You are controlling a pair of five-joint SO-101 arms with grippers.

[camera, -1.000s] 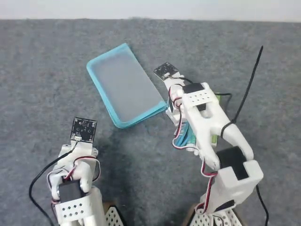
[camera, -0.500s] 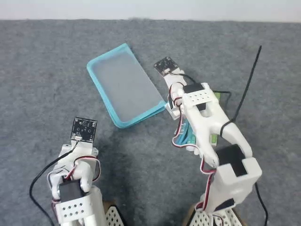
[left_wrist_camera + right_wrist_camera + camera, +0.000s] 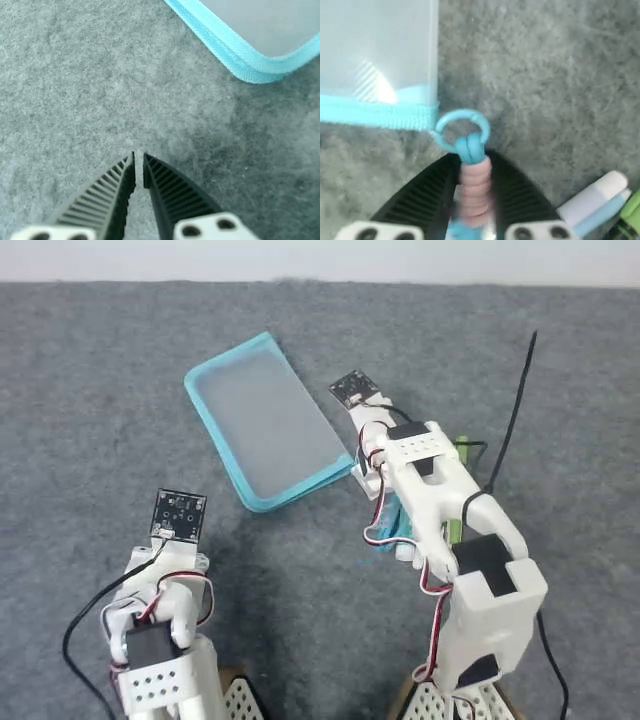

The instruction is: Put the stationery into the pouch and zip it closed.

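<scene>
The teal pouch [image 3: 265, 425] with a frosted face lies flat on the grey carpet, mid-table. My right gripper [image 3: 470, 157] is at the pouch's near right corner [image 3: 350, 468], shut on the pink zipper pull [image 3: 474, 185], whose blue cord loop [image 3: 462, 127] sticks out past the fingertips. Stationery lies under and beside the right arm: a white and blue pen [image 3: 600, 200], a green marker [image 3: 460, 455] and blue pieces [image 3: 392, 525]. My left gripper [image 3: 139, 156] hovers over bare carpet short of the pouch's edge [image 3: 240, 60], fingers together and holding nothing.
Grey carpet covers the whole table, with a pale wall edge at the back. A black cable [image 3: 515, 420] rises from the right arm. The left arm's base [image 3: 160, 670] sits at the front left, well apart from the pouch.
The right arm's upper links have swung slightly left, uncovering the green marker. The pouch and left arm have stayed put.
</scene>
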